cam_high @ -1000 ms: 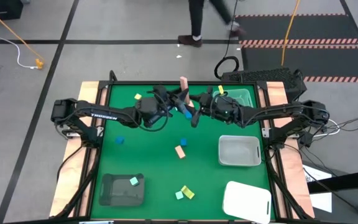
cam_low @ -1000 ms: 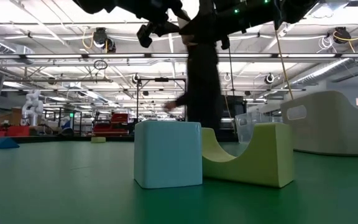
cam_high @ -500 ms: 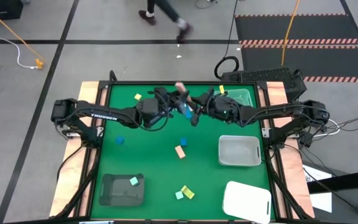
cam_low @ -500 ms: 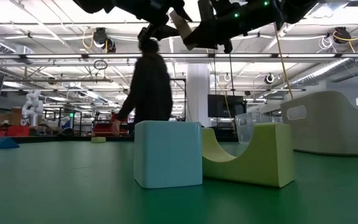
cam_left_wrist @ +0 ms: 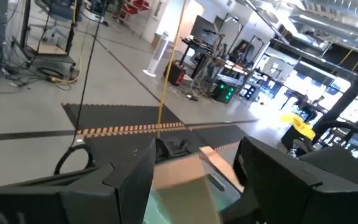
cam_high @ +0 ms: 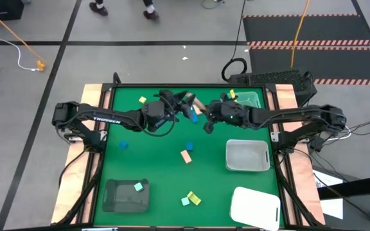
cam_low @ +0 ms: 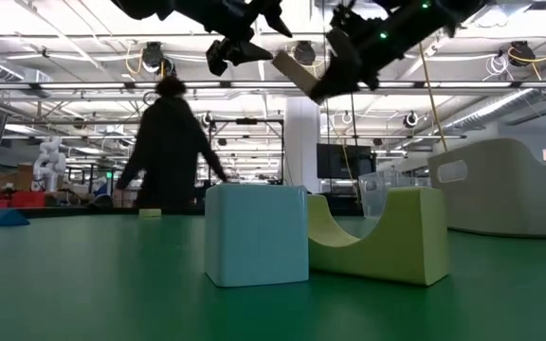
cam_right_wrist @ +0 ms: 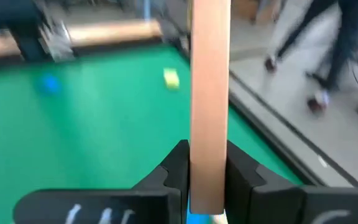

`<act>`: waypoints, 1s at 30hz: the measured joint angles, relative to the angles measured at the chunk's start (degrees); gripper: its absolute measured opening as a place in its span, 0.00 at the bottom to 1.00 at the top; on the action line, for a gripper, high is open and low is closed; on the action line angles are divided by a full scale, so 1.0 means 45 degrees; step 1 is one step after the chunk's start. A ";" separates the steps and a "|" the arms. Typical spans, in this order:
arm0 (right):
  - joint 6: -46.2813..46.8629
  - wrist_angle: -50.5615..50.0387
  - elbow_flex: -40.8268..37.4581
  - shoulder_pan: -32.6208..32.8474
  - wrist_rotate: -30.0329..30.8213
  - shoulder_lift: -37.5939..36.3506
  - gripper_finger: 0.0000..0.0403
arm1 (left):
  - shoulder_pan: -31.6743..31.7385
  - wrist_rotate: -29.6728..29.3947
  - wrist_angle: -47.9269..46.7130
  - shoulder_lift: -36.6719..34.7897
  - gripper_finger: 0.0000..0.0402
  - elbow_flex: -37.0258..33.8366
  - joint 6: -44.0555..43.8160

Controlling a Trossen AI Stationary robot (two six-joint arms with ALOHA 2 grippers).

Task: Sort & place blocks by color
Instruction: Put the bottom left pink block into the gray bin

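The green table [cam_high: 153, 167] takes up most of the floor space here, with both dark arms reaching in from its sides and meeting over the far middle. A white tray [cam_high: 255, 206] sits at the near right corner, a clear tray [cam_high: 247, 156] just beyond it, and a dark tray [cam_high: 122, 196] at the near left with a mint green block [cam_high: 138, 187] lying in it. A person [cam_low: 167, 147] walks past in the room behind. The right gripper [cam_right_wrist: 205, 163] is up in the air, its fingers [cam_right_wrist: 174, 167] closed tight around one end of a long tan-pink bar [cam_right_wrist: 210, 93], which sticks straight out past them; from table height the bar [cam_low: 295, 71] hangs tilted, well clear of the surface. The left gripper [cam_high: 184, 102] hovers just beside it with its jaws parted, the same bar's end showing between them, though I cannot tell whether they touch it. Low on the table a mint green cube [cam_low: 256, 234] stands touching a yellow arch block [cam_low: 387, 234]. Farther out lie a tan-pink block [cam_high: 185, 156], a small blue block [cam_high: 124, 145] and a yellow one [cam_high: 142, 100].
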 joint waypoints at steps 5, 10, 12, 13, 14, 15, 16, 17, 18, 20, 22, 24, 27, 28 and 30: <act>0.1202 -0.3079 0.0000 -0.0324 -0.0131 -0.1266 0.11 | -0.0015 0.0031 -0.0531 0.0000 0.60 0.0007 0.0104; 0.3251 -0.6264 0.0002 -0.0465 -0.0869 -0.2325 0.11 | 0.0056 0.0025 -0.1420 -0.0004 0.60 0.0007 -0.0035; 0.4161 -0.7520 0.0000 -0.0460 -0.1801 -0.2693 0.11 | 0.0103 0.0019 -0.1692 -0.0005 0.60 0.0007 -0.0029; 0.4556 -0.7910 0.0000 -0.0459 -0.2368 -0.2838 0.11 | 0.0144 0.0015 -0.1814 -0.0005 0.60 0.0007 -0.0030; 0.4913 -0.8291 0.0000 -0.0426 -0.2982 -0.2995 0.11 | 0.0170 0.0019 -0.1925 -0.0004 0.60 0.0007 -0.0030; 0.5206 -0.8748 0.0000 -0.0356 -0.3487 -0.3102 0.11 | 0.0186 0.0015 -0.2046 -0.0005 0.60 0.0003 -0.0036; 0.5487 -0.9200 0.0000 -0.0252 -0.3937 -0.3204 0.11 | 0.0225 0.0008 -0.2199 -0.0005 0.60 0.0005 -0.0040; 0.5691 -0.9476 0.0000 -0.0150 -0.4331 -0.3310 0.11 | 0.0271 0.0006 -0.2439 -0.0010 0.60 0.0007 -0.0036; 0.5830 -0.9785 0.0000 -0.0030 -0.4661 -0.3402 0.11 | 0.0295 0.0004 -0.2693 -0.0010 0.60 0.0007 0.0004; 0.5993 -1.0670 0.0000 0.0209 -0.5516 -0.3481 0.11 | 0.0344 0.0006 -0.3365 -0.0010 0.60 0.0007 0.0108; 0.6014 -1.1508 0.0000 0.0452 -0.6373 -0.3549 0.11 | 0.0410 0.0010 -0.4175 -0.0010 0.60 0.0003 0.0288; 0.6034 -1.2484 0.0000 0.0735 -0.7154 -0.3562 0.11 | 0.0419 0.0038 -0.5188 -0.0010 0.60 0.0007 0.0172; 0.6115 -1.3645 0.0000 0.1162 -0.8059 -0.3557 0.11 | 0.0437 0.0901 -0.6727 -0.0010 0.60 0.0003 -0.0380; 0.6172 -1.4018 0.0000 0.1290 -0.8326 -0.3557 0.11 | 0.0434 0.1498 -0.7188 -0.0010 0.60 0.0003 -0.0632; 0.6217 -1.4519 0.0000 0.1512 -0.8461 -0.3562 0.11 | 0.0427 0.2969 -0.8041 -0.0010 0.60 0.0003 -0.0936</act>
